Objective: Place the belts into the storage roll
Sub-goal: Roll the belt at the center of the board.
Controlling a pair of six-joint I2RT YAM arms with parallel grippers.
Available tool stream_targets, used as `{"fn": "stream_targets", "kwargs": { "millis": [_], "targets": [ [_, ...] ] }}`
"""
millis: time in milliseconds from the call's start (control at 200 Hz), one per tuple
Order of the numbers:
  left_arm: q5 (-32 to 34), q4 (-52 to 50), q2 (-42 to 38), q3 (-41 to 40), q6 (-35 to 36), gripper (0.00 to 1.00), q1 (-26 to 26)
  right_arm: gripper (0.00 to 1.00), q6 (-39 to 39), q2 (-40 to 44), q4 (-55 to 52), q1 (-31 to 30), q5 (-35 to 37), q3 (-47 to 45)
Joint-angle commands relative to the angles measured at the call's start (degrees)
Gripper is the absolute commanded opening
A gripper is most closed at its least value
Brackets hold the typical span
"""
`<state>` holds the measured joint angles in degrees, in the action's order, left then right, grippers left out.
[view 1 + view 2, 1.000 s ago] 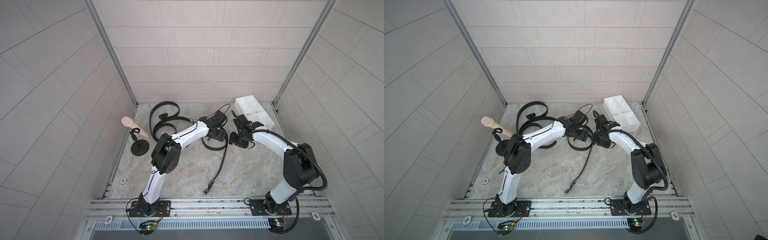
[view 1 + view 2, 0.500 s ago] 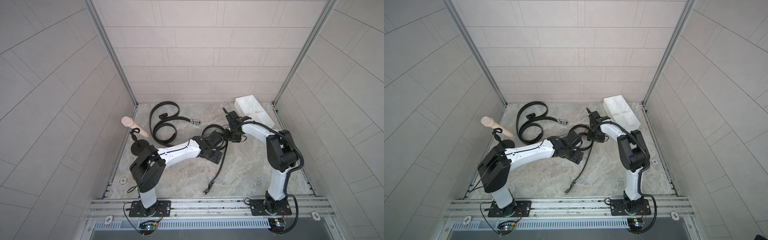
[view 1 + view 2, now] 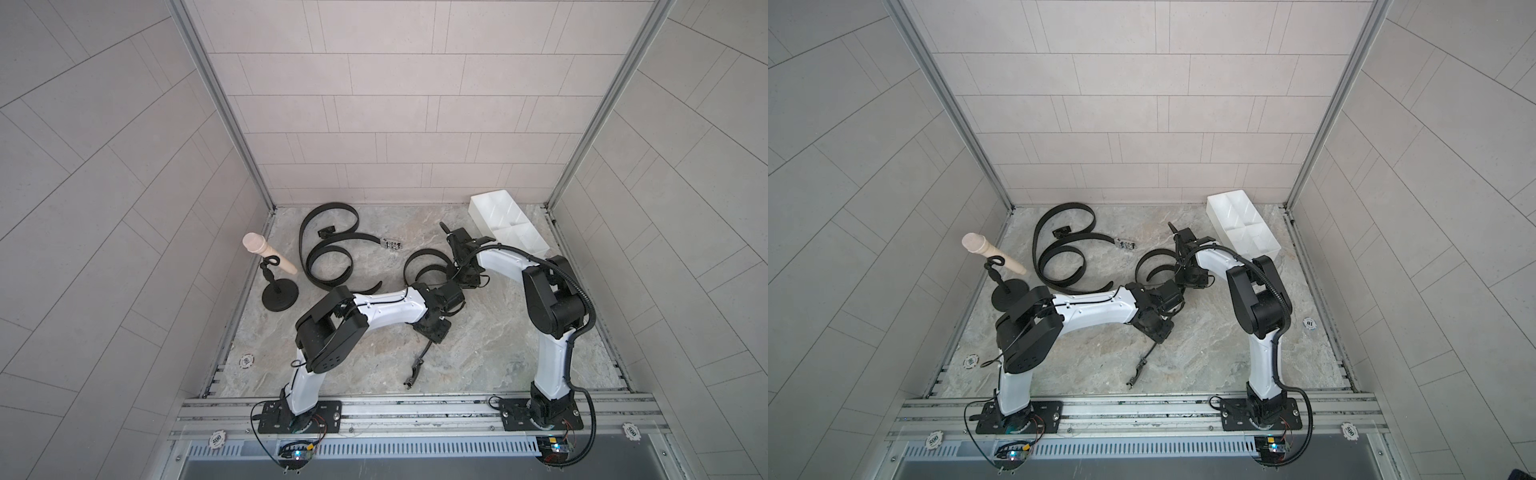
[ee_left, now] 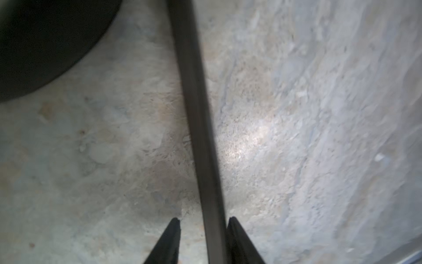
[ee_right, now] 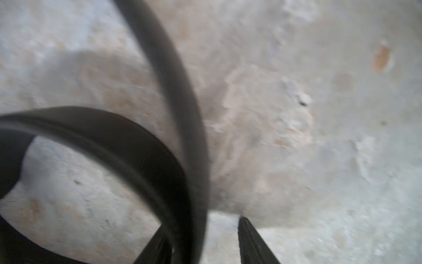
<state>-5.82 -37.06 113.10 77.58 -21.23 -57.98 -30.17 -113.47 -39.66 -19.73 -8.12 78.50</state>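
Note:
Three black belts lie on the stone floor. Two curl at the back left, a wide arc [image 3: 330,208] and a spiral [image 3: 328,270]. The third belt loops in the middle [image 3: 422,266], and its strap runs forward to a buckle end [image 3: 415,368]. My left gripper [image 3: 434,332] straddles this strap [image 4: 196,114]. Its jaws [image 4: 203,219] are open, with one finger touching the strap and the other a gap away. My right gripper [image 3: 459,276] stands over the loops [image 5: 178,91]. It is open [image 5: 203,226], with the strap against one finger. The white storage roll [image 3: 507,224] sits at the back right.
A black round-based stand with a beige peg [image 3: 270,257] stands at the left wall. Small round chips lie near the left rail [image 3: 247,360] and on the right floor [image 3: 1308,323]. Tiled walls close three sides.
My left arm has swung from the back middle forward onto the middle belt's strap, and its jaws have narrowed around it. The right gripper shifted left to the loops and narrowed.

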Motion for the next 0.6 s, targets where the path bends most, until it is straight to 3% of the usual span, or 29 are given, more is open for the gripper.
{"fn": "stream_targets", "kwargs": {
  "millis": [0, 120, 210, 360, 596],
  "targets": [
    [4.18, -4.60, -1.72, -2.25, 0.96, 0.25, 0.80, 0.47, 0.41, 1.06, -3.72, 2.15, 2.50, -5.00],
    [6.65, -5.12, -4.76, -6.65, 1.98, 0.08, 4.62, 0.44, 1.36, 3.60, -4.45, 4.43, 3.41, -8.40],
    [8.62, -5.28, -6.39, -8.86, 2.85, 0.00, 8.04, 0.40, 2.28, 4.17, -5.25, 5.47, 4.14, -9.67],
    [10.84, -5.01, -7.00, -9.99, 3.00, 0.00, 12.23, 0.24, 4.08, 3.43, -7.91, 5.74, 7.09, -9.17],
    [13.15, -3.88, -7.18, -10.77, 1.73, 0.00, 17.00, 0.22, 7.17, 1.64, -12.05, 5.84, 11.91, -7.51]
  ]
}}
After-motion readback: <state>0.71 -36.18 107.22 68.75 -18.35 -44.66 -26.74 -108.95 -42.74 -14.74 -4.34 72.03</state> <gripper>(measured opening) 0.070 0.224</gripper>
